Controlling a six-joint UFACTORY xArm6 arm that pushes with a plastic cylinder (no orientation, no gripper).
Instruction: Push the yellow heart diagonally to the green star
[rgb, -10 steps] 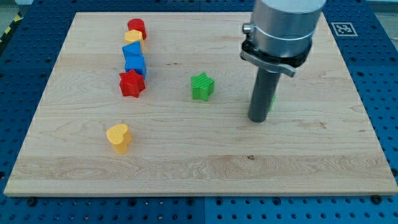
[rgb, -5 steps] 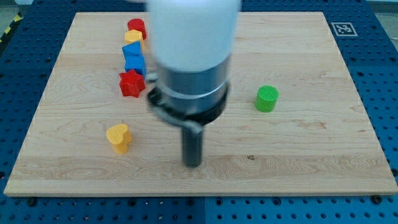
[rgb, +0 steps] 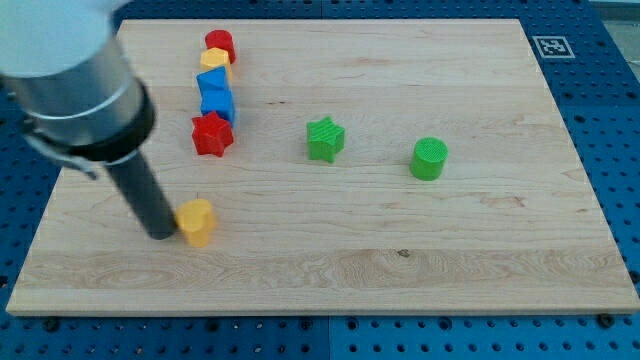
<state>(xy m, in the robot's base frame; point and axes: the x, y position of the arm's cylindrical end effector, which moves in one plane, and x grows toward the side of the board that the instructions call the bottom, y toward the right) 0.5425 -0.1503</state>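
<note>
The yellow heart (rgb: 199, 221) lies on the wooden board (rgb: 400, 270) at the lower left. My tip (rgb: 160, 234) is right at the heart's left side, touching or nearly touching it. The green star (rgb: 324, 139) lies up and to the right of the heart, near the board's middle. The arm's grey body covers the board's upper left corner.
A column of blocks stands at the upper left: a red block (rgb: 219, 44), a yellow block (rgb: 213, 61), two blue blocks (rgb: 215, 97) and a red star (rgb: 211, 134). A green cylinder (rgb: 429, 158) stands right of the green star.
My tip has swept from the right of the green star, across the board's lower middle, to the left side of the yellow heart. The heart has shifted slightly right.
</note>
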